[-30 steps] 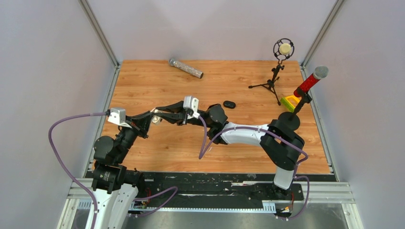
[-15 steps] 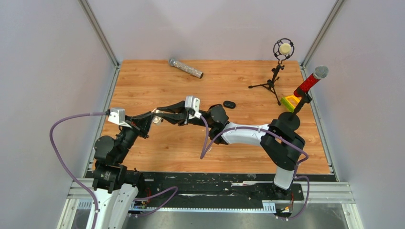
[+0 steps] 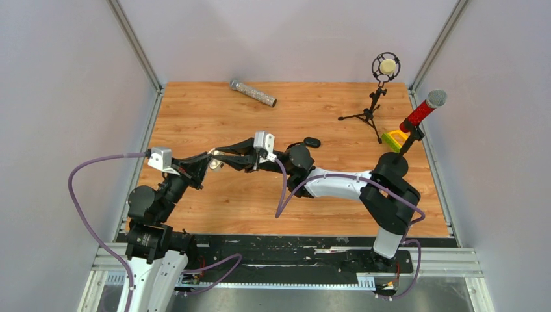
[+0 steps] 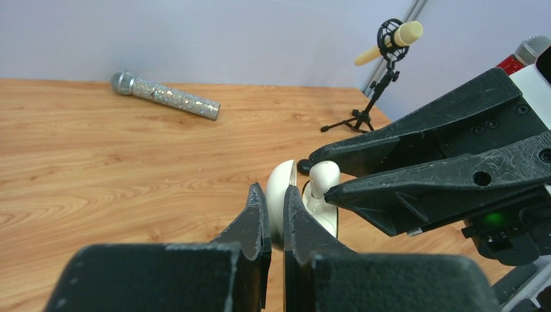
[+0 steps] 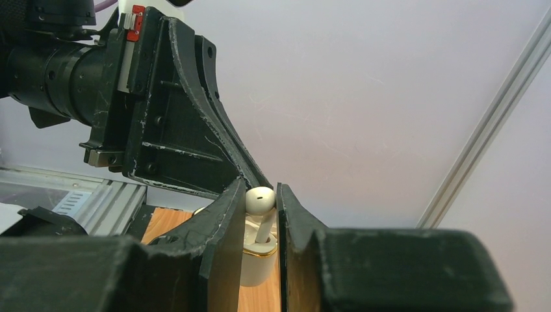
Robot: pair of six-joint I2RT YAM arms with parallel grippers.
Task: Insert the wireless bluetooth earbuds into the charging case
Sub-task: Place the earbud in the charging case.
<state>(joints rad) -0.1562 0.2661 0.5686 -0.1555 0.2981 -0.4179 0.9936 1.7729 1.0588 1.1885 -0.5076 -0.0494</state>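
The white charging case (image 4: 325,220) hangs open above the table, and my left gripper (image 4: 273,196) is shut on its raised lid (image 4: 279,185). A whitish earbud (image 5: 260,199) stands with its stem in a slot of the case (image 5: 255,265). My right gripper (image 5: 261,190) is shut on the earbud's head (image 4: 323,177). In the top view both grippers meet at the case (image 3: 214,165) left of centre. A black roundish object (image 3: 312,142) lies on the wood behind the right wrist.
A glittery silver microphone (image 3: 253,93) lies at the back. A tripod microphone (image 3: 375,91), a red microphone on a stand (image 3: 421,112) and a yellow-green block (image 3: 394,138) stand at the right. Grey walls enclose the table.
The right arm has shifted slightly to the right and its elbow has dropped a little. The left arm and the case stay where they were.
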